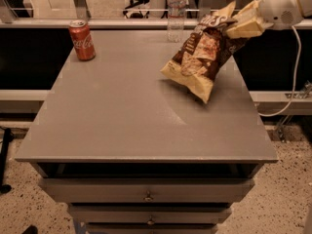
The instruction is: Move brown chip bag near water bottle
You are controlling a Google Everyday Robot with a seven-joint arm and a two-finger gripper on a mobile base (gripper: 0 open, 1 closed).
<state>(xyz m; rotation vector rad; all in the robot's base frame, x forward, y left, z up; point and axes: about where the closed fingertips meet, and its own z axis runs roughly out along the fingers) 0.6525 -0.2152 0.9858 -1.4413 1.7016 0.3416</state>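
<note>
Gripper (240,26) top R, holds chip bag (201,58)

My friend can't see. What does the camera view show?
A robot gripper, jaws shut on the top of a brown chip bag, holds it tilted over the back right of a gray table. A clear water bottle stands at the back edge just left of the bag, and a red Coca-Cola can stands at the back left corner.
</note>
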